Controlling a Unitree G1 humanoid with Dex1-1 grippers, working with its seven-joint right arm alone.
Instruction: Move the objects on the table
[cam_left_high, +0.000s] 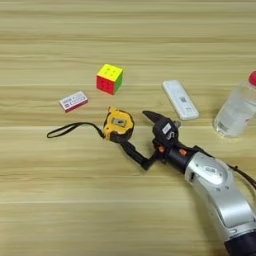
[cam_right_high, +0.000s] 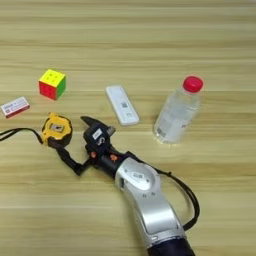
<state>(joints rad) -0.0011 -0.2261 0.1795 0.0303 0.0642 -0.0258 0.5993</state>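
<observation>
The claw (cam_left_high: 134, 131) sits low over the middle of the bench (cam_left_high: 60, 200), its two black fingers spread wide apart and holding nothing. One finger (cam_left_high: 151, 117) points left and slightly toward the far edge; the other (cam_left_high: 134, 151) reaches left, its tip just beside or touching the near side of the tape measure (cam_left_high: 118, 124). The silver forearm (cam_right_high: 145, 200) runs back toward the near right corner. The yellow-black tape measure lies flat, its black strap (cam_left_high: 70, 129) trailing toward the left edge. Toward the far edge from the claw lies the slim white remote (cam_left_high: 180, 99), flat and angled. Further right stands the clear water bottle (cam_right_high: 177, 115), red cap on, upright. Beyond the tape measure sits a multicoloured puzzle cube (cam_left_high: 109, 78), and left of it a small red-white box (cam_left_high: 73, 101), both apart from everything else.
</observation>
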